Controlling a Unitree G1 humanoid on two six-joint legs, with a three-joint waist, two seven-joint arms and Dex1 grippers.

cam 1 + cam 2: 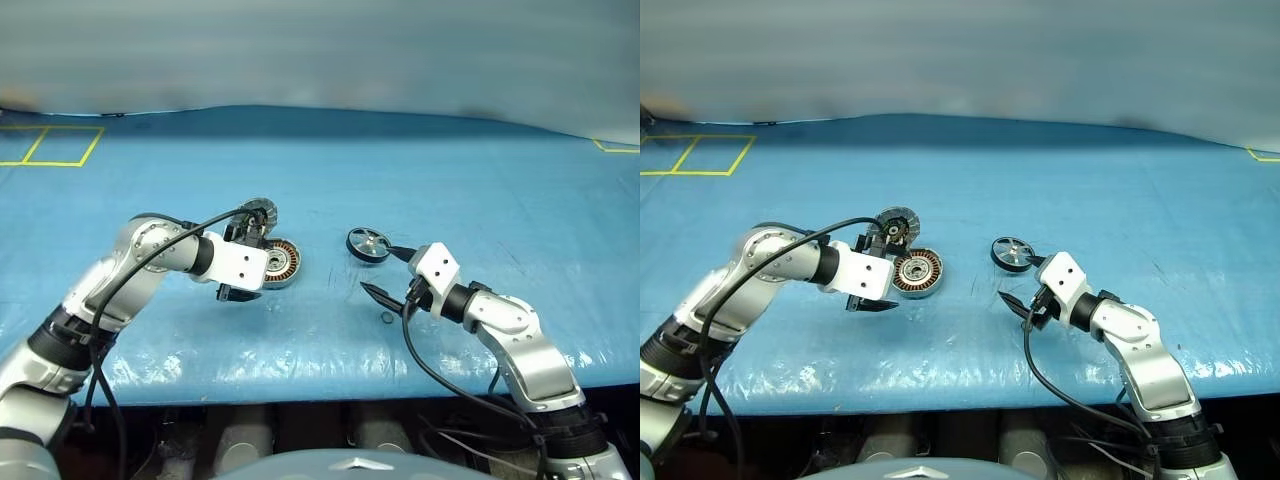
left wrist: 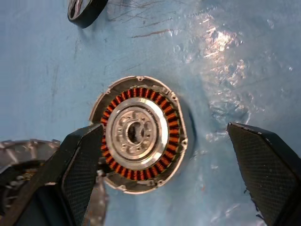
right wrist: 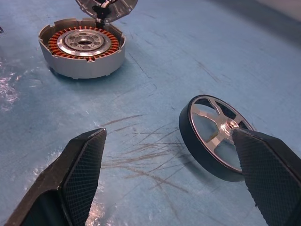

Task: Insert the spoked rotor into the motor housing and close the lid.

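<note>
The motor housing lies open on the blue table, its copper-orange windings facing up. The lid stands tilted up at the housing's far edge, still joined to it. My left gripper hovers open just above the housing, one finger on each side and touching nothing. The spoked rotor, a black ring with silver spokes, sits at a tilt to the right of the housing. My right gripper is open and empty, low over the table, with its far finger close beside the rotor.
A small dark ring lies on the blue cover near my right gripper. Yellow tape squares mark the far left. The table's front edge runs beneath both arms. Black cables hang from each wrist.
</note>
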